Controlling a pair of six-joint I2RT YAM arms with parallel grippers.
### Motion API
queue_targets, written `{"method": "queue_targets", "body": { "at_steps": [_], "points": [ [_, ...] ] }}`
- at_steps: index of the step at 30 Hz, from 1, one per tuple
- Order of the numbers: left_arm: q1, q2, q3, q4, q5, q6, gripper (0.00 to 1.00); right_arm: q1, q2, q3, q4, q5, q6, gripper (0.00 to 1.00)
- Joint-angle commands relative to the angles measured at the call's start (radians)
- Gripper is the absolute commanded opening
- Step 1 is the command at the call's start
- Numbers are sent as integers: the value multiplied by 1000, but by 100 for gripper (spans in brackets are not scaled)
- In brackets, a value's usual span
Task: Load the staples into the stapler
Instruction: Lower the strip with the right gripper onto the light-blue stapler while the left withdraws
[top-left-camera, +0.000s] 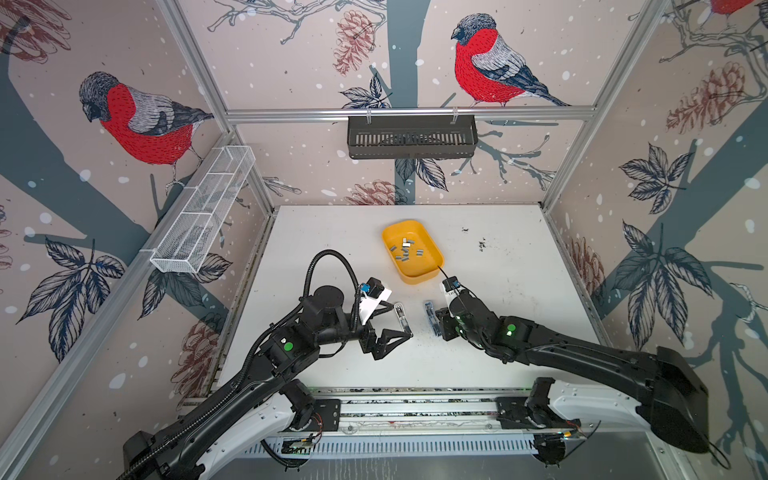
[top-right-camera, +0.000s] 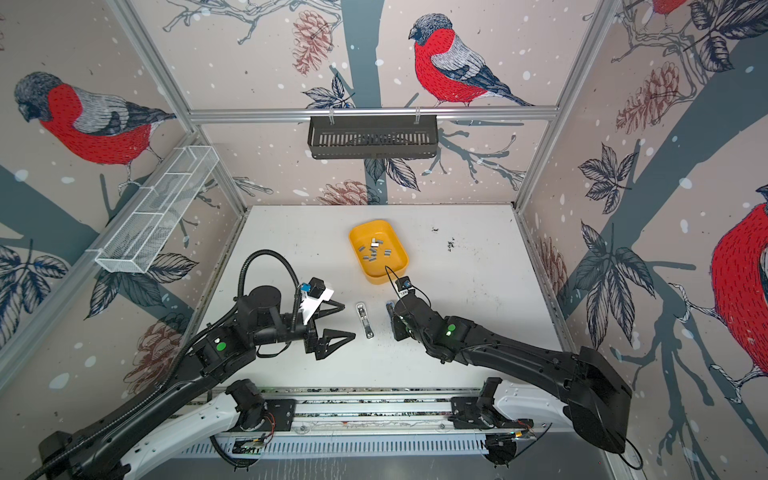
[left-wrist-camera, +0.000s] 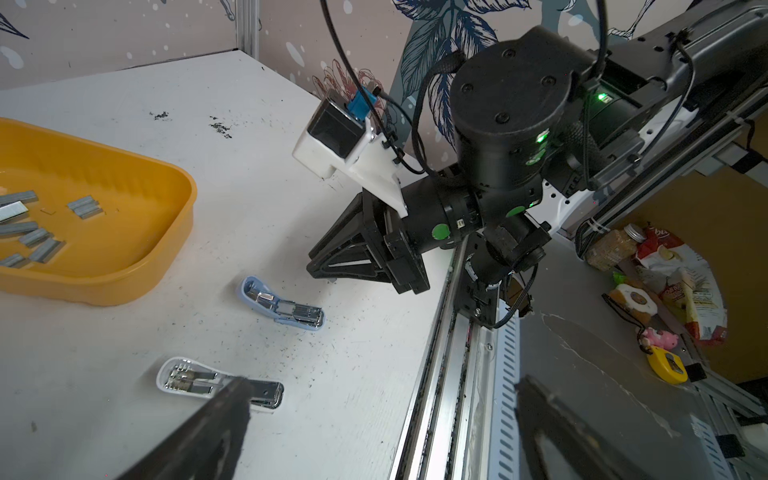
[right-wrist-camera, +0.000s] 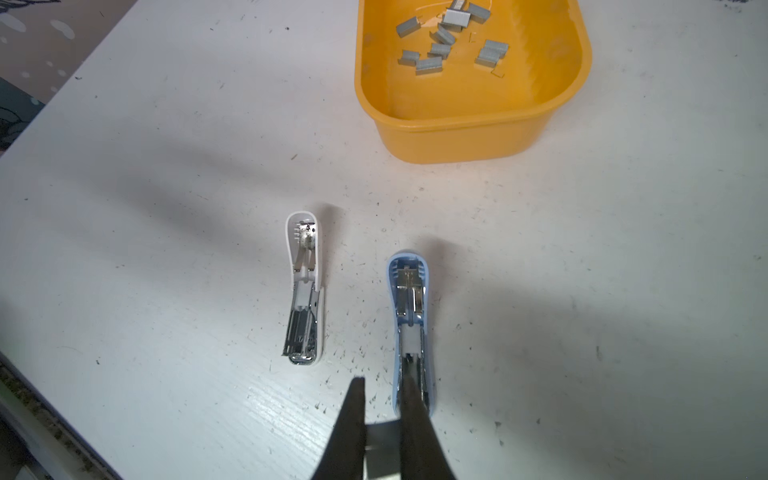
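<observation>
Several grey staples (top-left-camera: 405, 249) (right-wrist-camera: 440, 45) lie in a yellow tray (top-left-camera: 419, 278) (right-wrist-camera: 457, 137) at mid table. Two small staplers lie flat and opened in front of it: a white stapler (top-left-camera: 401, 316) (right-wrist-camera: 305, 291) and a blue stapler (top-left-camera: 430, 316) (right-wrist-camera: 409, 299). My right gripper (right-wrist-camera: 382, 380) hovers over the blue stapler's near end, one finger above its metal channel. It is nearly shut, with a small grey strip wedged between the fingers behind the tips. My left gripper (top-right-camera: 350, 321) (left-wrist-camera: 384, 395) is wide open beside the white stapler (left-wrist-camera: 216, 380), holding nothing.
A white mesh basket (top-left-camera: 203, 212) hangs on the left wall and a black slotted basket (top-left-camera: 411, 137) on the back wall. The arms' metal rail (top-left-camera: 415, 403) runs along the table's front edge. Black specks dot the white table around the staplers.
</observation>
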Motion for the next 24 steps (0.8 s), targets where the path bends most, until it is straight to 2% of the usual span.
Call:
{"method": "queue_targets", "body": {
  "at_steps": [1,6,11,24],
  "points": [
    [-1,-7,-2,46,-38,35,99,2,22,-15,62,30,10,14],
    [0,4,10,33,-43,55,99,5,62,-26,104,36,15,14],
    [0,27,50,-26,-56,141,99,6,134,-22,131,43,33,15],
    [0,22,27,-4,-59,114,99,28,260,6,145,87,61,14]
  ]
}}
